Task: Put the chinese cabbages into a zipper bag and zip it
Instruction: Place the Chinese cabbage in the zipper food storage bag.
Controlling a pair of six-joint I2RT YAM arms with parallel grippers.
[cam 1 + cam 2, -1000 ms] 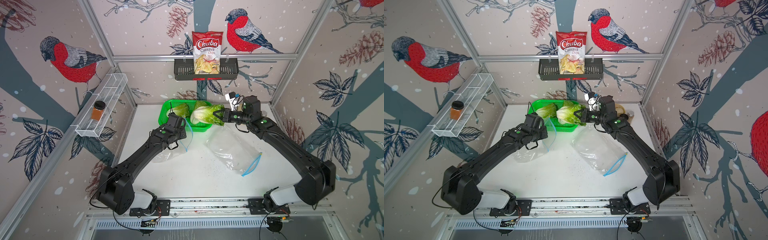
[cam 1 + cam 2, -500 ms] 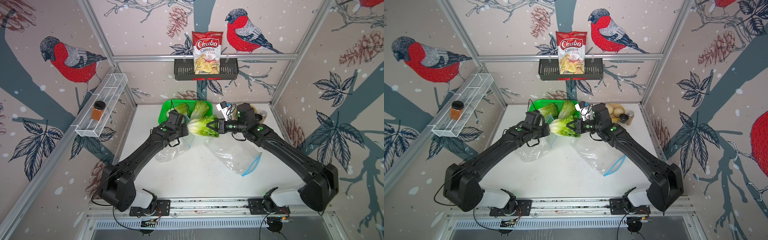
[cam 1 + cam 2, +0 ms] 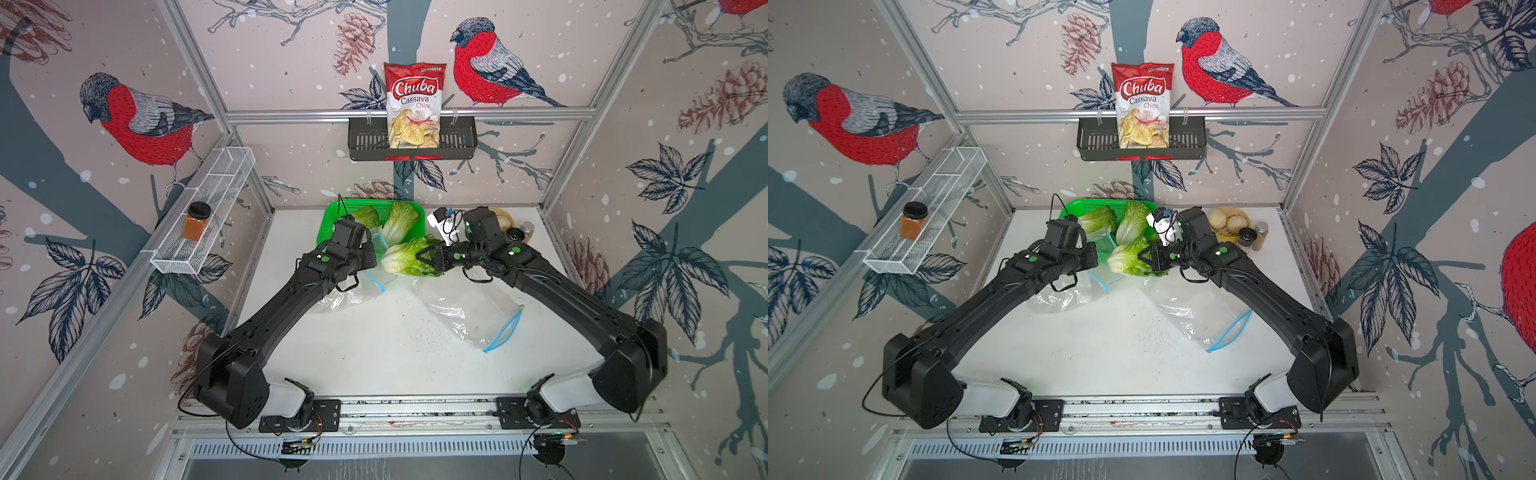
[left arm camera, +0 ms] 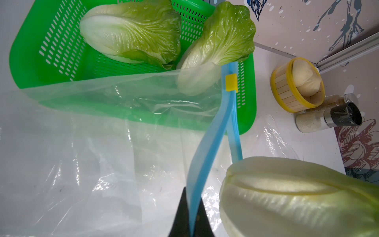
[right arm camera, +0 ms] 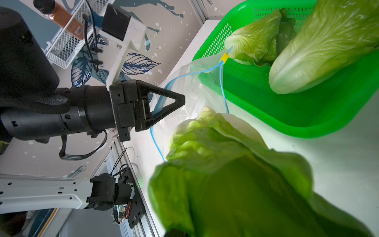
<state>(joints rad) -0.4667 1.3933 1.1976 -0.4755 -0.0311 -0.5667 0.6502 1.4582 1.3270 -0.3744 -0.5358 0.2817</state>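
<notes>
Basket [image 3: 328, 220] holds two cabbages [image 3: 400, 222]; third cabbage [image 3: 405, 259] hangs before it.

Only one readable label in this whole setup: the chips bag

The red-and-white foil snack bag [image 3: 414, 106] [image 3: 1143, 106] standing in the black slotted wall basket [image 3: 457, 143] says "Chuba" in big white script on a red badge. Under that is "Cassava" in dark letters, then "Chips" in reddish ones, and the wording reads the same in both top views. There's smaller print along the bag's top edge and beside the chip photo, but it's way too tiny to make out. The black-lidded glass jar of orange powder [image 5: 61, 16] on the white wire shelf [image 3: 208, 199] has a small pale sticker in the right wrist view, too blurred to read.
</notes>
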